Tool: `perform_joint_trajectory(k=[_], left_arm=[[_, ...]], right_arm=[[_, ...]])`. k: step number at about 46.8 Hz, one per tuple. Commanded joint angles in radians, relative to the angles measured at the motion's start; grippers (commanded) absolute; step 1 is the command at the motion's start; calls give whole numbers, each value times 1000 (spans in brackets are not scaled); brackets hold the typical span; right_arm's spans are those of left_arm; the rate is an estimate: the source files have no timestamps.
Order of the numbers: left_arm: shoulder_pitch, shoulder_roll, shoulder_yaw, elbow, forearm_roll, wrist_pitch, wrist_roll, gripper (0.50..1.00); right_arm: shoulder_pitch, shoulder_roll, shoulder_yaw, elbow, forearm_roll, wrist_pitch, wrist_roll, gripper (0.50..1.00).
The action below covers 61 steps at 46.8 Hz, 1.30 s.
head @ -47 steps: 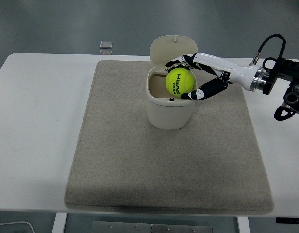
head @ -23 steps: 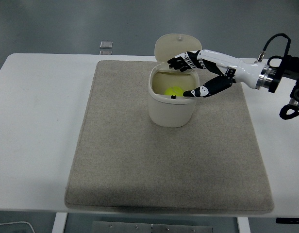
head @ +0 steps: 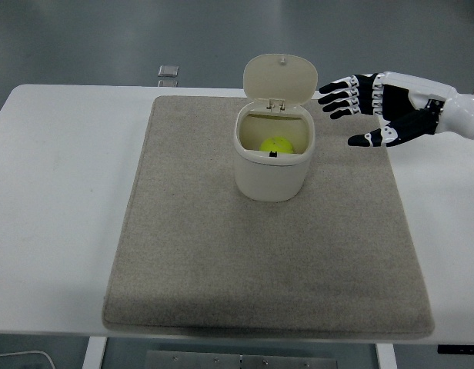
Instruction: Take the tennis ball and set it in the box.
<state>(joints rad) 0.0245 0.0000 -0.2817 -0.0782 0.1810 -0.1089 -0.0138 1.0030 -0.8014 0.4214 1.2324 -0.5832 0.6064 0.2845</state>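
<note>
The yellow-green tennis ball (head: 276, 144) lies inside the cream box (head: 272, 172), a small bin standing on the grey mat with its hinged lid (head: 280, 78) tipped up at the back. My right hand (head: 351, 115) hovers to the right of the box, clear of its rim, fingers spread and holding nothing. Its black-and-white fingers (head: 338, 97) point left toward the lid. The left arm does not show in the head view.
A grey felt mat (head: 198, 254) covers the middle of the white table (head: 60, 192). A small grey rectangular object (head: 168, 71) lies beyond the table's far edge. The box is the only thing standing on the mat.
A second ago my right hand held the ball over the box. It let go, the ball dropped inside, and the hand has drawn back to the right with fingers spread.
</note>
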Motion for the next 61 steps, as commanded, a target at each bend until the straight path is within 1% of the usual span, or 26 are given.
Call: perform_joint_trajectory(k=[1,4,8,15,18,21,25,31,38,41,44,61], left_arm=[[0,0,-1,-2,0,0,0,992],[0,0,1,0,0,0,0,992],[0,0,1,0,0,0,0,992],[0,0,-1,0,0,0,0,992],[0,0,1,0,0,0,0,992],[0,0,1,0,0,0,0,992],[0,0,1,0,0,0,0,992],[0,0,1,0,0,0,0,992],[0,0,1,-2,0,0,0,992],[0,0,1,0,0,0,0,992],[0,0,1,0,0,0,0,992],[0,0,1,0,0,0,0,992]], right_arm=[[-27,-27,-1,-13,43,4,-8,856],[-46,-30,4,-30,55,4,-8,856],[-66,-33,7,-80,103,-4,-8,856],[-76,2,7,-178,232,-19,-8,856],[-78,31,7,-203,276,-62,-10,854],[-83,63,2,-218,313,-121,-16,854],[-98,108,7,-243,364,-178,-67,854],[-109,185,10,-318,471,-215,-133,854],[-109,244,11,-416,621,-264,-173,854],[-109,263,11,-433,677,-289,-188,856],[-109,272,11,-435,710,-310,-189,856],[-116,304,11,-435,852,-320,-189,854]])
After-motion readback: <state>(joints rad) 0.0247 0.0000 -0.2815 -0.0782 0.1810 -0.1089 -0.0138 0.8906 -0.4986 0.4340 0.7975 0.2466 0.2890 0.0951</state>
